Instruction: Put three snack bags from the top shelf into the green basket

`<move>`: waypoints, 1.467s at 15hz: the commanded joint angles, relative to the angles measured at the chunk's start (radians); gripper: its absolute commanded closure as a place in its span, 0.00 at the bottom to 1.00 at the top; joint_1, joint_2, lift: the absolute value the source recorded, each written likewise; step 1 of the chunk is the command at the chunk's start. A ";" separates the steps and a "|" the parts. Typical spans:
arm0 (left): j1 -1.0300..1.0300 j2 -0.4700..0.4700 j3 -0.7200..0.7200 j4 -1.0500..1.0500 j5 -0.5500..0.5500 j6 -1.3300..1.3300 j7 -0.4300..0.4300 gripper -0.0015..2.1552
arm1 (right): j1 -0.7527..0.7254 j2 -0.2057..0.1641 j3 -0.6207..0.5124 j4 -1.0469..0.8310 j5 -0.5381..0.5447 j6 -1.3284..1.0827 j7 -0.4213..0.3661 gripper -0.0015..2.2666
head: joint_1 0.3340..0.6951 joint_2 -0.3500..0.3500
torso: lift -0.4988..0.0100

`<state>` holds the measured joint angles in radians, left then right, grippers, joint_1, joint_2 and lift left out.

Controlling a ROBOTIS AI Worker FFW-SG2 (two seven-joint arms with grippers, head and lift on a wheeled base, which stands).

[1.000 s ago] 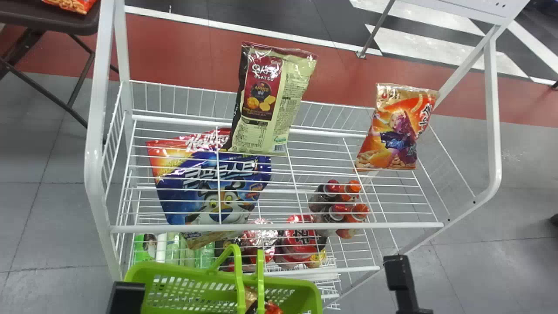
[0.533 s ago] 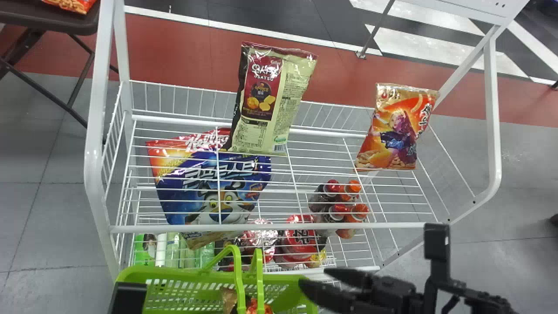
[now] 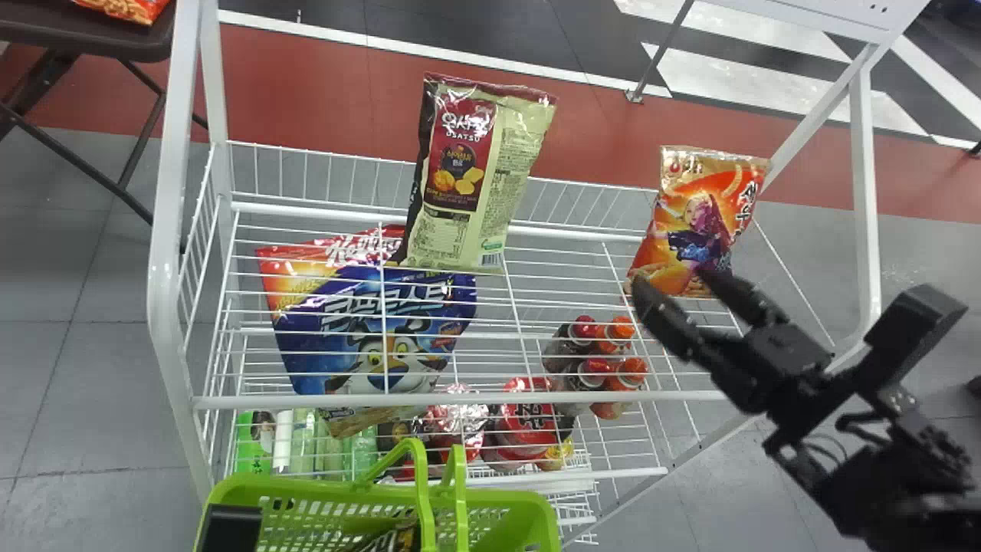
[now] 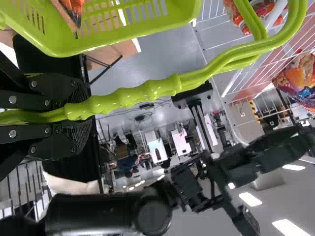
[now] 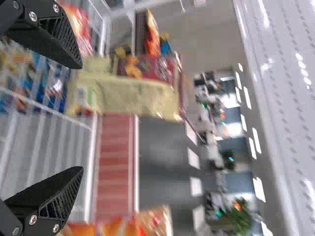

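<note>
Head view, right gripper (image 3: 674, 280) spread wide, moved from six o'clock to three, near orange snack bag (image 3: 699, 218), left gripper (image 3: 230, 527) clasping basket handles (image 4: 152, 89)

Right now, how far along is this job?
Done: at least one bag in the basket. The left gripper holds its handles; the right gripper is open and empty. The orange bag and cream bag sit on the top shelf; how many are needed is unclear.

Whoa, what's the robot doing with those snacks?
It's filling the green basket. Its left gripper holds the handles. Its right gripper is open by the orange bag on the top shelf, not gripping it. A cream-and-red bag is there too. Another bag is already in the basket.
</note>
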<state>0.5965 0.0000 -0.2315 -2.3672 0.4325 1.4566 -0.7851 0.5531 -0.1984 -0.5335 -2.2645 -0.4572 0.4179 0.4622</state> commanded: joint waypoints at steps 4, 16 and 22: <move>-0.001 -0.003 0.000 0.014 0.000 -0.003 -0.002 0.99 | -0.223 -0.101 0.026 0.309 0.078 -0.136 -0.125 0.04 | 1.00 0.00 | 0.88; -0.015 -0.003 0.003 0.022 -0.001 0.009 0.003 0.99 | -0.375 -0.171 0.147 0.571 0.155 -0.182 -0.175 0.18 | 1.00 0.00 | 0.88; -0.018 -0.003 -0.005 0.017 -0.011 0.015 0.015 0.99 | -0.343 -0.173 0.116 0.549 0.123 -0.185 -0.155 0.90 | 1.00 0.00 | 0.88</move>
<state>0.5803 0.0000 -0.2334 -2.3501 0.4240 1.4687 -0.7710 0.1884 -0.3740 -0.4034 -1.7021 -0.3256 0.2529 0.3072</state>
